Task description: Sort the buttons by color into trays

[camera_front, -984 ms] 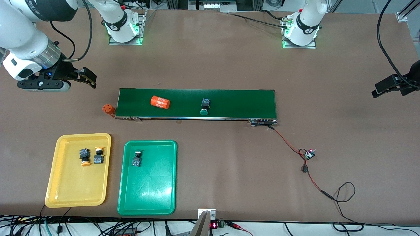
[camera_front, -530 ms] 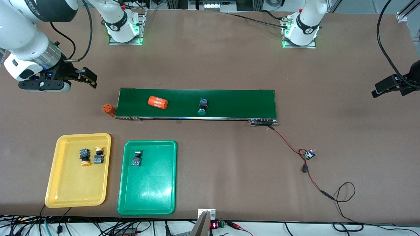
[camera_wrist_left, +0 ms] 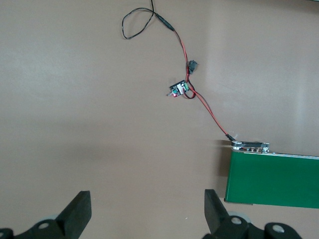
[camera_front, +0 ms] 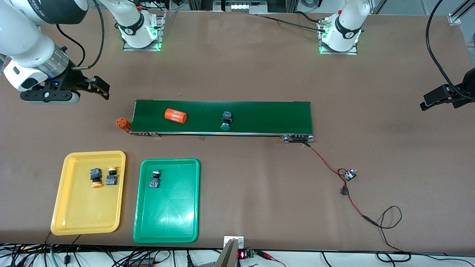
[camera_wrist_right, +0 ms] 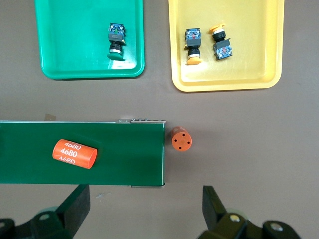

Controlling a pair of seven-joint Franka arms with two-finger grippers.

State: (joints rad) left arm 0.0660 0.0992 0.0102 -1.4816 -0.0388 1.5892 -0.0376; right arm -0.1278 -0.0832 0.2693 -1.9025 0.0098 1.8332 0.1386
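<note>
I see the green-capped black-and-blue push-button (camera_front: 225, 121) lying on the long dark-green conveyor belt (camera_front: 259, 115), long axis crosswise, cap apparently pointing toward my camera. Right gripper (camera_wrist_right: 144, 209) and left gripper (camera_wrist_left: 144, 211) both hang spread, empty.

the left end effector (camera_front: 426, 104) is cut off at the front view's edge (only part shows).

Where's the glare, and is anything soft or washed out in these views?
Front view: pale sheen streaks on the green tray floor, mild highlights on the yellow tray; all sharp. Left wrist view: soft shadow band across the table, no glare. Right wrist view: evenly lit, "4680" legible on the orange cylinder.
</note>
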